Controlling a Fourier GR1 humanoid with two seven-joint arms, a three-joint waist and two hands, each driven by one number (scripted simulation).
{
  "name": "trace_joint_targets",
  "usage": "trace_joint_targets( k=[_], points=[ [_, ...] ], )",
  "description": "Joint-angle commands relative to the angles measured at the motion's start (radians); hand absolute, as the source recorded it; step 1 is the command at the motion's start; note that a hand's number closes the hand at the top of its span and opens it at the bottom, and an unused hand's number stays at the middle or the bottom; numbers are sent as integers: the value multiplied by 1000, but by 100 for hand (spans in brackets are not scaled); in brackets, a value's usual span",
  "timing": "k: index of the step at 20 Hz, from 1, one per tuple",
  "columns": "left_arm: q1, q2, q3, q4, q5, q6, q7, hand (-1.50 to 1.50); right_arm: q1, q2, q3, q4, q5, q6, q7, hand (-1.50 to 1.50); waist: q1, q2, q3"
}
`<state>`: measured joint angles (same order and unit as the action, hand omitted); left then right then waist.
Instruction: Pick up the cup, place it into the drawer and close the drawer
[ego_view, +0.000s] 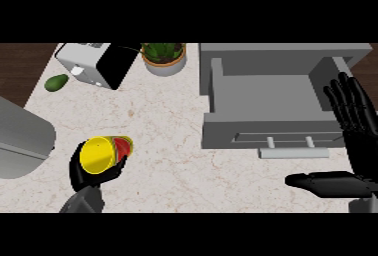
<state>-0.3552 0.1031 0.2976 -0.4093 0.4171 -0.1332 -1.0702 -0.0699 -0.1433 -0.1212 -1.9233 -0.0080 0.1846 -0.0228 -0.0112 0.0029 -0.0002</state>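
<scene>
Head view. Marble counter (170, 145), seen steeply from above.

Left hand (85, 176) at near left, fingers curled round the cup (105, 152). Cup yellow inside, with red and green on its outer wall; tilted, mouth facing up and left. Whether its base touches the counter, cannot tell.

Right hand (354, 135) at the right edge, open: fingers straight, pointing far, thumb (325, 182) stretched left across the near right corner. It holds nothing. Fingers overlap the right end of the drawer (266, 100).

Drawer grey, pulled open toward the near side, nothing visible inside. Its front panel carries a pale bar handle (292, 152) on two posts. Cup sits well apart from the drawer, to the left and nearer.

Far side, left to right: avocado (56, 83) by the counter's left edge, toaster (98, 64) in white and black, potted plant (163, 57) just beside the toaster. Grey rounded object (22, 137) at the left edge, partly cut off, near the cup.
</scene>
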Motion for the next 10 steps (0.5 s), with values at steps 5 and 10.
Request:
trace_joint_targets(
  k=[5,10],
  points=[
    [-51,56,-66,25,-68,-205,-66,150,-46,2,9,2,-1,-2,17,-150,-4,4,-3],
    [-106,110,-79,7,-70,-287,-17,150,-14,36,42,12,45,-27,-13,-150,-5,5,-3]
  ],
)
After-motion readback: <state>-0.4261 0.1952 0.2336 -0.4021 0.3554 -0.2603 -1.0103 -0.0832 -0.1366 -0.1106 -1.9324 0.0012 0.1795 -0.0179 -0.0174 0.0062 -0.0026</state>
